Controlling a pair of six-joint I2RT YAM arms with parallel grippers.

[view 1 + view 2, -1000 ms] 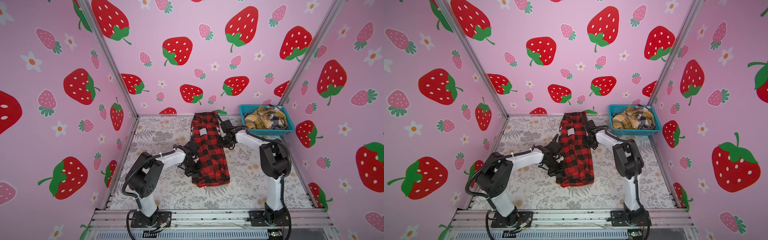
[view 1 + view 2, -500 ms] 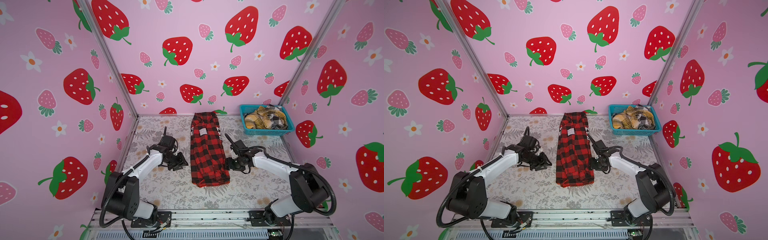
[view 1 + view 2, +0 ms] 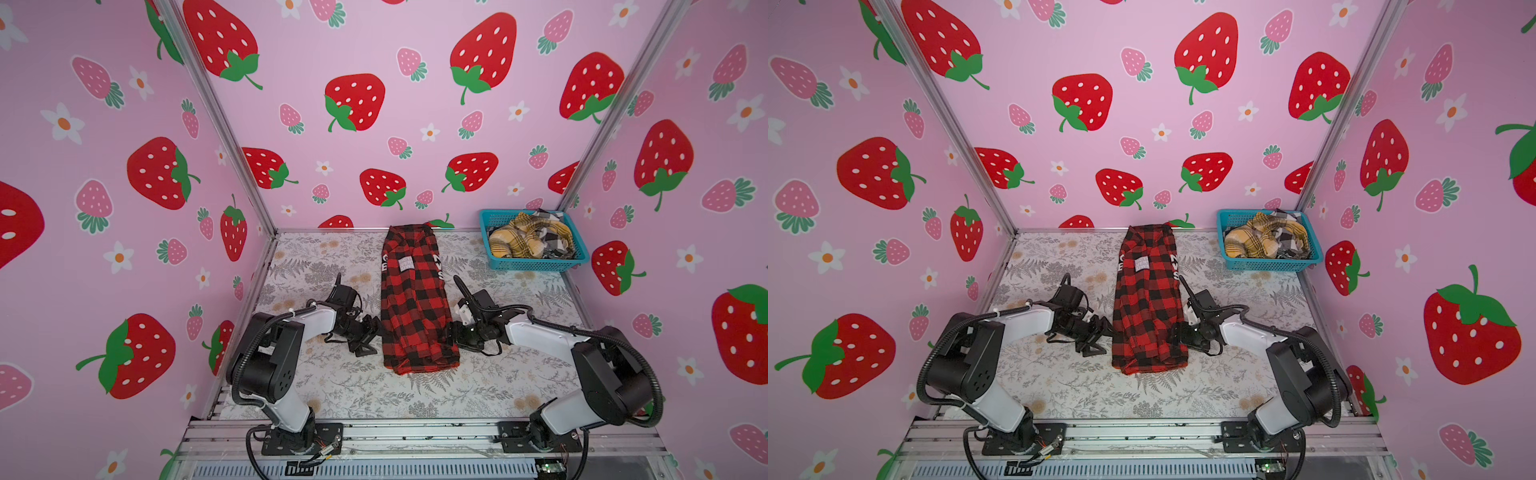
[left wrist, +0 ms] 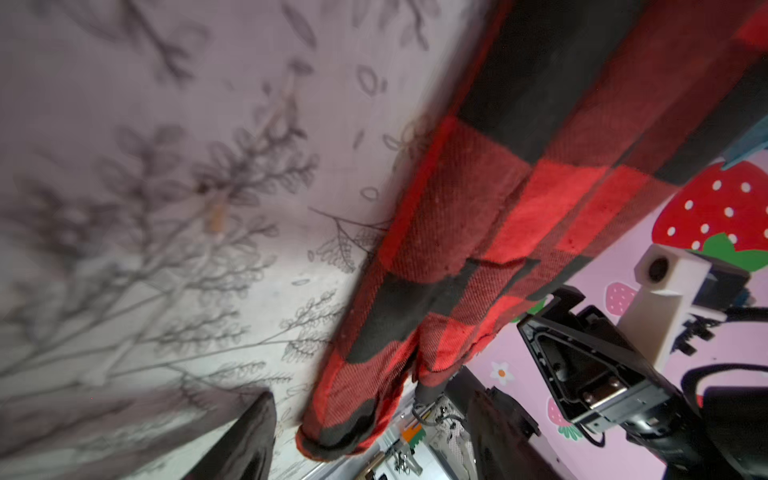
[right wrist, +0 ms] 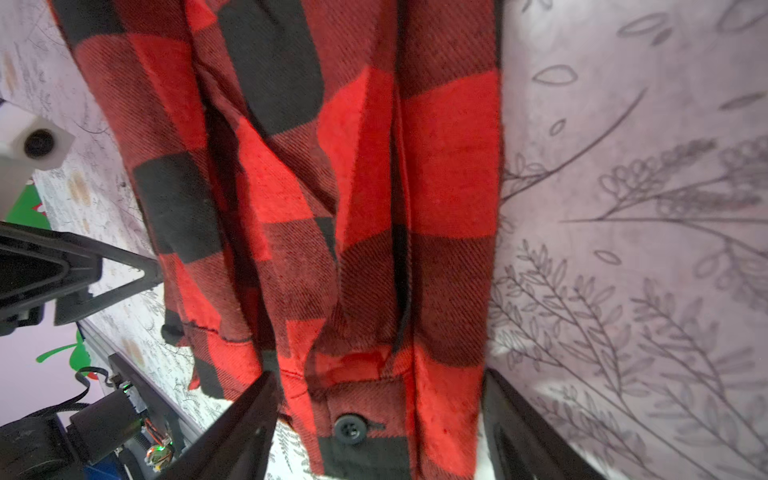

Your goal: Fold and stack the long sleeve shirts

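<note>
rail [image 3: 415, 432]: runs along the 6 o'clock edge and carries both arm bases.
surface [image 3: 374, 395]: pale cloth printed with grey ferns and leaves.
left gripper [image 3: 369, 334]: sits low at the 8 o'clock edge of the red-and-black shirt [image 3: 415, 307], pointing toward 3 o'clock. Jaws released and spread wide, grasping nothing. In the left wrist view [image 4: 374, 411], faces the folded cloth edge just ahead of the two dark tips.
right gripper [image 3: 452, 334]: sits low at the shirt's 4 o'clock edge, pointing toward 9 o'clock. Jaws released and spread wide, either side of the near end of the cloth in the right wrist view [image 5: 378, 386] without pinching it. Cannot tell whether the tips touch the fabric.
black button [image 5: 350, 428]: sewn on a band close to the hem, between the right jaws.
red-and-black shirt [image 3: 1148, 307]: lies flat mid-surface in both top views, folded lengthwise into a narrow strip running from 6 to 12 o'clock, hem near, collar far.
neck label [image 3: 405, 264]: white, on top of the strip toward its 12 o'clock end.
white letters [image 3: 438, 266]: show only in part along both long edges beside the label, cut off by the folds.
basket [image 3: 536, 264]: teal mesh, stands in the far corner at 1 o'clock, well apart from the strip.
plaid garments [image 3: 519, 241]: crumpled inside the basket, yellow check and black-and-white check.
</note>
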